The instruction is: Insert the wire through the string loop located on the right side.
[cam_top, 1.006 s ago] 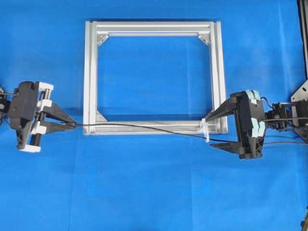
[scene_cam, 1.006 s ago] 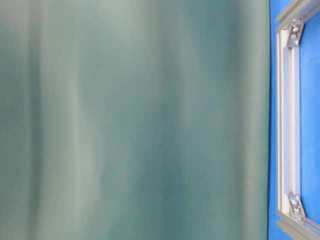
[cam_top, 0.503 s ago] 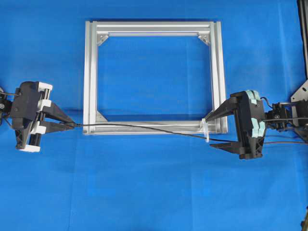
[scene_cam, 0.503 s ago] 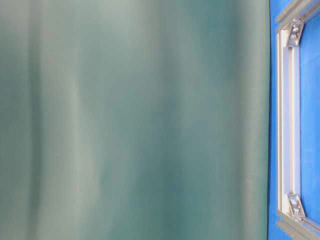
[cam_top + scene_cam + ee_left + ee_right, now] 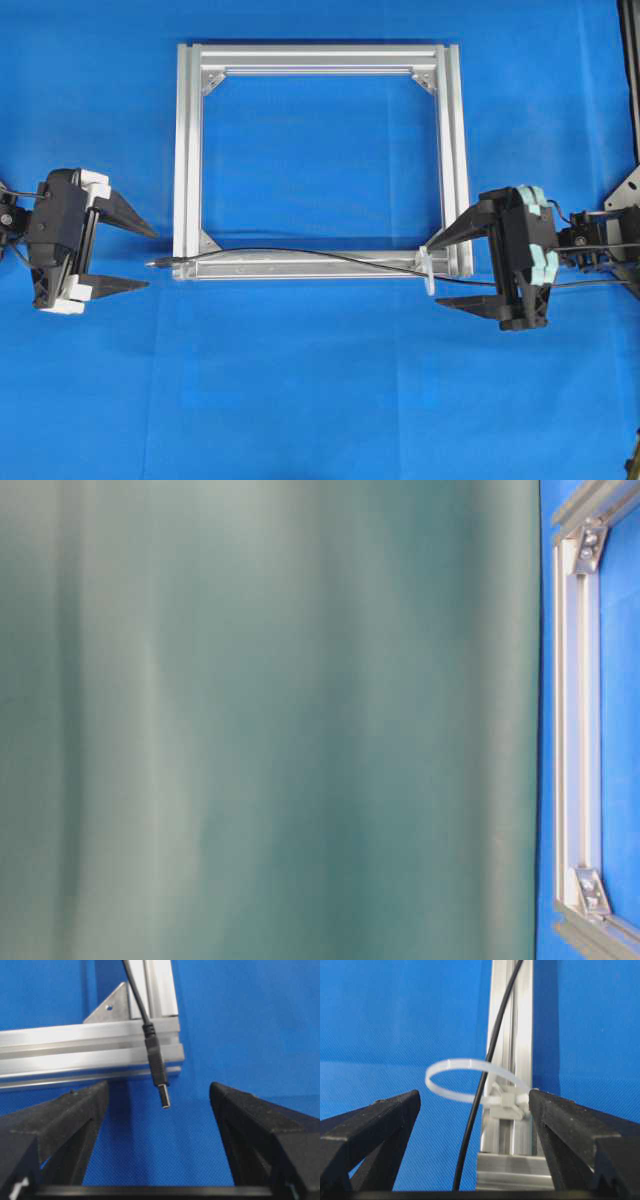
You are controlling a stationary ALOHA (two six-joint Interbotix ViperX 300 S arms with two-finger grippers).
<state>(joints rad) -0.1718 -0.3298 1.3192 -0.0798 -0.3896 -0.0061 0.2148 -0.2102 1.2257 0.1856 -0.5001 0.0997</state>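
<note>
I see the wire [image 5: 487,1055] already running through the string loop [image 5: 470,1080] at the aluminium frame's [image 5: 188,150] lower right corner, its USB plug [image 5: 161,1072] lying free between my left gripper's [image 5: 140,258] wide-spread jaws, right gripper [image 5: 452,270] also gaping empty, so little remains.

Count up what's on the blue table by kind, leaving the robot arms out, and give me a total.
Aluminium frame: 1
Triangular corner brackets: 4
Black wire: 1
Whitish string loop: 1
Total: 7
</note>
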